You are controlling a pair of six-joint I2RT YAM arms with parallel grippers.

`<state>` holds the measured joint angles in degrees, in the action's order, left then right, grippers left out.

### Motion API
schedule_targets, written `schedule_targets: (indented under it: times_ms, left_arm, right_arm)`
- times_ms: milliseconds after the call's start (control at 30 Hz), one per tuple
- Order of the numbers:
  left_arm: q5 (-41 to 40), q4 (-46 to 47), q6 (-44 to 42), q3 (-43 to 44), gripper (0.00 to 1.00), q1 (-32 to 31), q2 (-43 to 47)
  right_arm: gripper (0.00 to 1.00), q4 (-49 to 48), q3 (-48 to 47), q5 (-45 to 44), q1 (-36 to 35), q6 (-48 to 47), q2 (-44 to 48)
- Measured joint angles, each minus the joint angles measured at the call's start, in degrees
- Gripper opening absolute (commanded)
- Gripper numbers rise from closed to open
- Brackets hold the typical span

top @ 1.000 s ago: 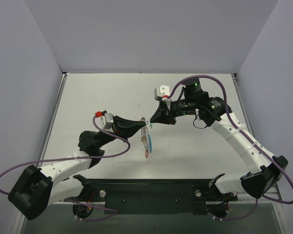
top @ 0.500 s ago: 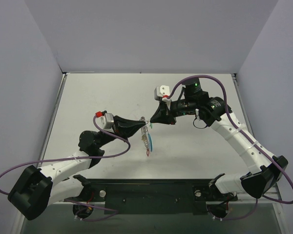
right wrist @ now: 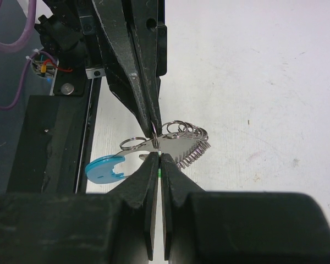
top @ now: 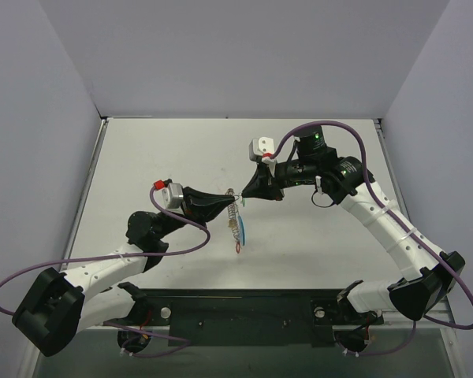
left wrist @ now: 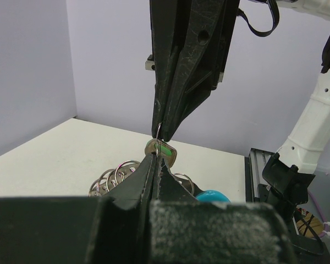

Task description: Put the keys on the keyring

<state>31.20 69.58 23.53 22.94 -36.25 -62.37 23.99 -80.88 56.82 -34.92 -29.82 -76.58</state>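
Note:
Both grippers meet tip to tip above the table's middle. My left gripper (top: 229, 202) is shut on a ring of the keyring (top: 235, 218), a bunch of silvery rings and coiled wire that hangs below the tips with a light-blue tag (top: 240, 231) and a small red piece (top: 237, 247). My right gripper (top: 243, 200) is shut on the green key (left wrist: 163, 149), held right against the keyring. In the right wrist view the rings (right wrist: 181, 131), the coil (right wrist: 194, 152) and the blue tag (right wrist: 104, 168) lie just beyond my shut fingertips (right wrist: 152, 160). Other keys are not visible.
The white table (top: 165, 157) is walled at the back and sides by grey panels. A black rail (top: 244, 311) carrying the arm bases runs along the near edge. Purple cables loop from both arms.
The hanging keyring has swayed very slightly. Both grippers stay shut and hold their places.

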Motion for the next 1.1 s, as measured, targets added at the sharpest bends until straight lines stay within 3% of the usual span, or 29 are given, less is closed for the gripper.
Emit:
schedule_targets:
  times_ms: [1100]
  left_arm:
    - [-1.2, -0.2, -0.2, 0.0, 0.0, 0.0, 0.5]
  right_arm:
    - [0.0, -0.9, 0.3, 0.0, -0.1, 1.2, 0.0]
